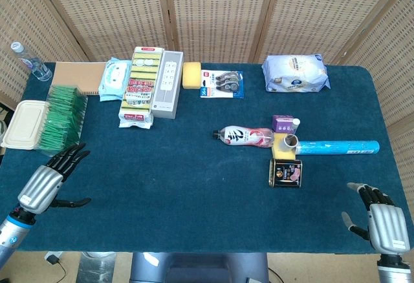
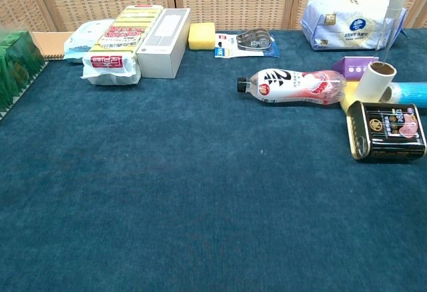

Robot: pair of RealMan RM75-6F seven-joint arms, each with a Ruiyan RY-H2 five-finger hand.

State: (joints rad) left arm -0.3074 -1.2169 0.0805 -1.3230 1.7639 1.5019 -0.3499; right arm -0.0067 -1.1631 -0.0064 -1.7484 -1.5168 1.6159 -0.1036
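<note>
Tin [image 1: 286, 172], label illegible; hands off chest view.

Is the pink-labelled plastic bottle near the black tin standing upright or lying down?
Lying down: the pink-labelled plastic bottle rests on its side, black cap pointing left.

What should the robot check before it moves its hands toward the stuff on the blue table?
1. Left hand holds nothing, fingers apart: ok.
2. Right hand holds nothing, fingers apart: ok.
3. Bare dark blue tablecloth lies between both hands and the things: ok.
4. Black rectangular tin can nearest the right hand lies flat: ok.
5. Pink and white plastic bottle lies on its side, cap on; it might roll: not ok.
6. Whether the light blue cardboard-cored roll touches the tin: cannot tell.
</note>
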